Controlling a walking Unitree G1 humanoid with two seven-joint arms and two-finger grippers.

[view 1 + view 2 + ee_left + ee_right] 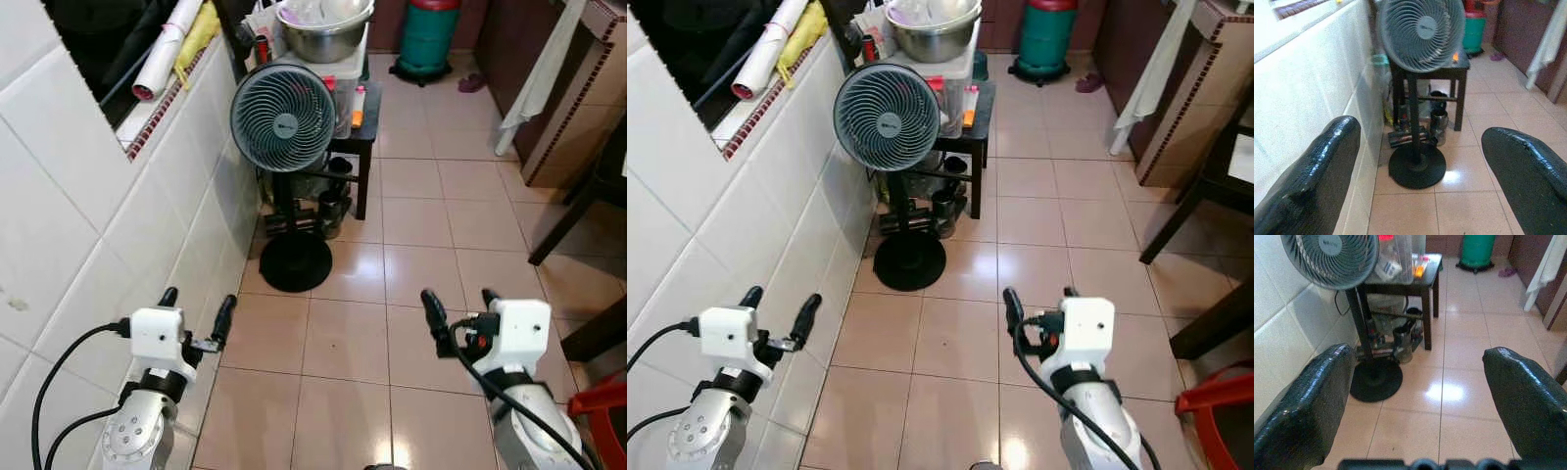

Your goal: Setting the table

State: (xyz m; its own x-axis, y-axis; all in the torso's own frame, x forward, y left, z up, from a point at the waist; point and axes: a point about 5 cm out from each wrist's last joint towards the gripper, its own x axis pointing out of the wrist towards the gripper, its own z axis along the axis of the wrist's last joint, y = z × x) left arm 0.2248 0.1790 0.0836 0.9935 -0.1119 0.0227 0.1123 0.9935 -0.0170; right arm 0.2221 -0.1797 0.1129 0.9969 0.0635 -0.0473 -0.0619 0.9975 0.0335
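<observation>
My left gripper is open and holds nothing; it hovers close to the white tiled wall. Level with it on the other side, my right gripper also stands open and bare above the tan floor tiles. In the left wrist view the two black fingers frame a grey standing fan. In the right wrist view the fingers frame the same fan and a small black table. A steel bowl sits on a plastic box on that table.
The fan stands by the wall on a round black base, with cups and clutter under the table. A green cylinder stands at the back. Dark furniture legs, a hanging white cloth and a red object line the right.
</observation>
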